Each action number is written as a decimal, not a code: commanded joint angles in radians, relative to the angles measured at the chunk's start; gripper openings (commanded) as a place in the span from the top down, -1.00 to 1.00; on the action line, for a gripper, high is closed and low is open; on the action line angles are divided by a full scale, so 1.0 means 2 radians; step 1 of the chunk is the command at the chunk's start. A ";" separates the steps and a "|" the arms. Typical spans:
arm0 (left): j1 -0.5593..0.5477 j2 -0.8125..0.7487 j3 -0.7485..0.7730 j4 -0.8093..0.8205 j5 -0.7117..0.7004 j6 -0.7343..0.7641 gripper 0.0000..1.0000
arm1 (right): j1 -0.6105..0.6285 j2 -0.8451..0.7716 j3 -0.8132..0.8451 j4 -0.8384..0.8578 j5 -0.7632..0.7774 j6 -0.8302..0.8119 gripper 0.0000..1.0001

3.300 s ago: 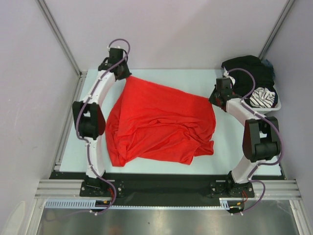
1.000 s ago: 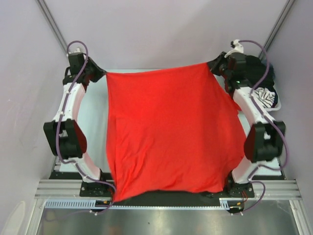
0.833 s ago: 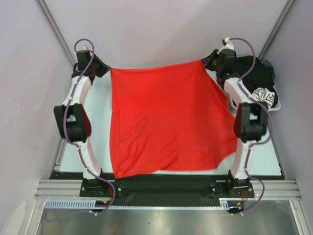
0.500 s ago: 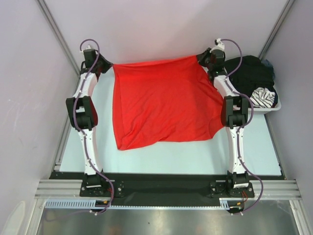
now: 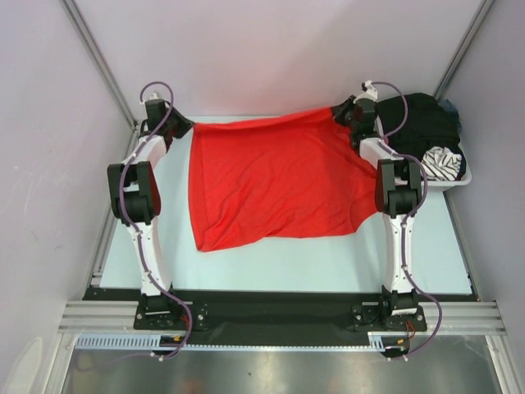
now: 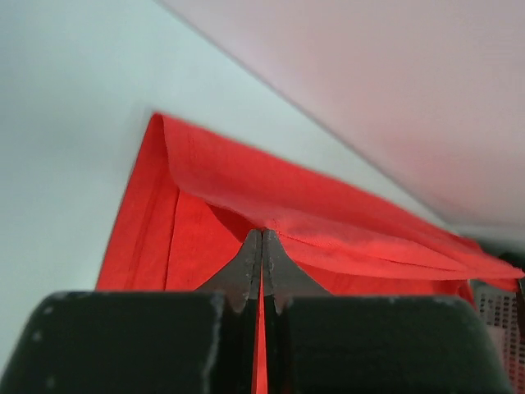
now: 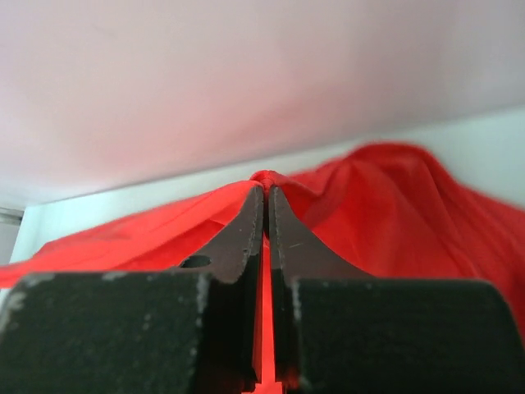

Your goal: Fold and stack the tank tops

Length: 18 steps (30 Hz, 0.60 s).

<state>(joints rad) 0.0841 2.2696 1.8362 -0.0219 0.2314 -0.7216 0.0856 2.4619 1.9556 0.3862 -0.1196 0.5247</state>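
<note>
The red tank top (image 5: 275, 180) is spread over the far half of the table, its far edge stretched taut between both arms. At the far left corner my left gripper (image 5: 182, 125) is shut on that edge; the left wrist view shows the red fabric (image 6: 328, 234) pinched at the tips of the left gripper (image 6: 262, 234). My right gripper (image 5: 339, 111) is shut on the far right corner, and in the right wrist view the cloth (image 7: 394, 213) bunches at the tips of the right gripper (image 7: 267, 190). The black tank top (image 5: 422, 119) lies heaped over the basket at the back right.
A white plastic basket (image 5: 456, 182) at the back right holds a black-and-white striped cloth (image 5: 440, 161). The back wall stands close behind both grippers. Metal frame posts (image 5: 98, 61) rise at the far corners. The near table strip (image 5: 287, 263) is bare.
Both arms have carried the red tank top back toward the far wall, so it now lies flat. Both grips have held throughout.
</note>
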 commanded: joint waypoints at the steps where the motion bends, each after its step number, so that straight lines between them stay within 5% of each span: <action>1: -0.008 -0.050 -0.035 0.041 0.016 0.016 0.99 | -0.014 -0.044 -0.032 0.032 -0.002 0.037 1.00; 7: -0.012 -0.100 -0.137 0.073 0.003 0.026 0.99 | -0.026 -0.070 -0.105 0.042 0.001 0.045 1.00; 18: -0.021 -0.137 -0.213 0.074 -0.011 0.040 0.99 | -0.029 -0.095 -0.191 0.040 -0.012 0.041 1.00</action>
<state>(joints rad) 0.0494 2.0781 1.4399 0.0849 0.2367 -0.6750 0.0284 2.3466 1.6119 0.4091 -0.1402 0.6041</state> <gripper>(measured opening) 0.005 0.029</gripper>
